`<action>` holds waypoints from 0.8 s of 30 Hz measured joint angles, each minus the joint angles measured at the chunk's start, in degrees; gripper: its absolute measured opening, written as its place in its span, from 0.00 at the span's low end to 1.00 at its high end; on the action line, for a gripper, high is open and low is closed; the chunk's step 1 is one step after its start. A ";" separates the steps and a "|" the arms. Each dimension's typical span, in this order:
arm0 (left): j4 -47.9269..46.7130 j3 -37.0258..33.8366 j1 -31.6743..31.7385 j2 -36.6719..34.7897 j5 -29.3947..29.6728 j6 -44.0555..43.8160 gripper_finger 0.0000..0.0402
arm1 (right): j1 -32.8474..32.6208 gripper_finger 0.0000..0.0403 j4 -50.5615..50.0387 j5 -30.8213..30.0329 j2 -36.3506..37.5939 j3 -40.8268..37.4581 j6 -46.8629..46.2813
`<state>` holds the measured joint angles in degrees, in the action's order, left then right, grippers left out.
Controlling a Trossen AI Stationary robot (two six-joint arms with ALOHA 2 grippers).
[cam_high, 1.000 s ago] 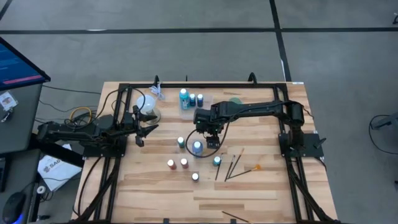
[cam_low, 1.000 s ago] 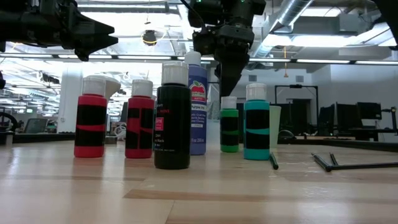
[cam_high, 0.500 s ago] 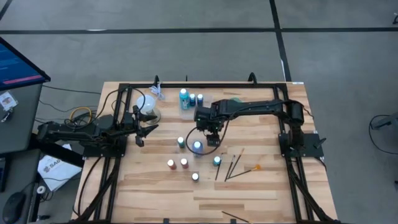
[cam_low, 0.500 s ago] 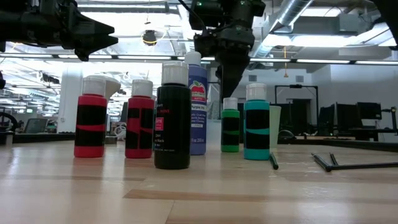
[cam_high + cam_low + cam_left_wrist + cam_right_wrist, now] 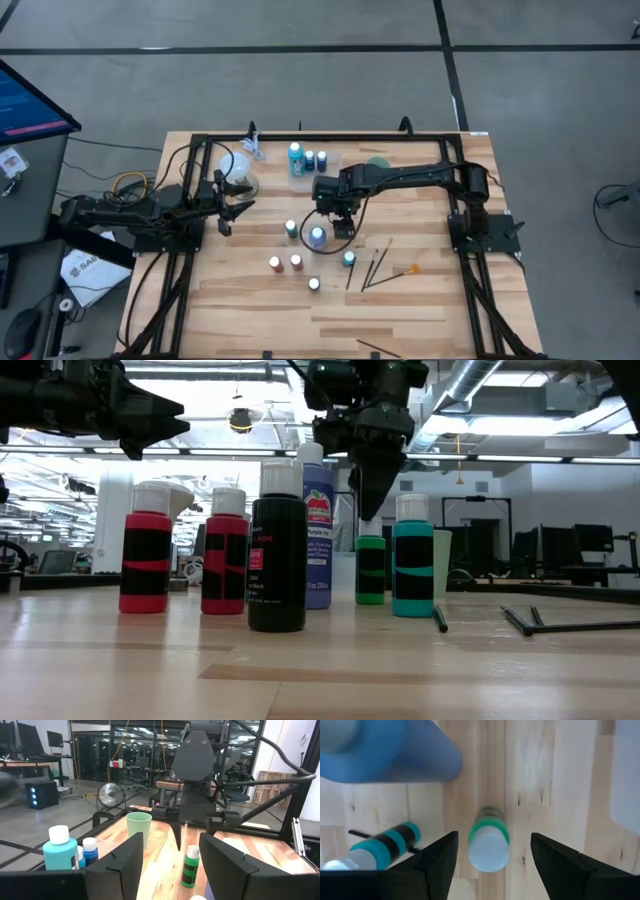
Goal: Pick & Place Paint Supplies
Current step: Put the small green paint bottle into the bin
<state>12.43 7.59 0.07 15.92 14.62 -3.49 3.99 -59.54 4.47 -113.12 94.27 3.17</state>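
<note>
Right gripper (image 5: 492, 855) part open, directly above upright green paint bottle (image 5: 489, 842), cap centred between fingers.

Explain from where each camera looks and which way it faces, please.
High: overhead, facing down; both arms, right tool over bottles.
Low: table height, facing across; green bottle under right tool.
Left wrist: facing across table past own open tool.
Right wrist: facing down, open tool around green bottle.
Shared: that green bottle.
</note>
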 joint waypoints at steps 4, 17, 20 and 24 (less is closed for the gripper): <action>0.00 -0.02 -0.01 0.00 -1.45 -0.02 0.44 | 0.42 0.61 0.11 0.00 0.00 -0.57 -0.04; -0.02 -0.02 -0.02 0.00 -1.45 0.00 0.44 | 0.17 0.56 4.05 0.02 0.00 -3.40 0.31; -0.02 -0.02 -0.02 0.00 -1.45 0.00 0.44 | 0.19 0.51 4.11 0.02 0.00 -3.40 0.43; -0.02 -0.02 -0.02 0.00 -1.45 0.00 0.44 | 0.17 0.42 3.45 0.02 0.00 -3.40 1.27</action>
<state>12.40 7.57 0.05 15.92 13.17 -3.49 4.16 -56.09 4.49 -113.12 90.87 4.44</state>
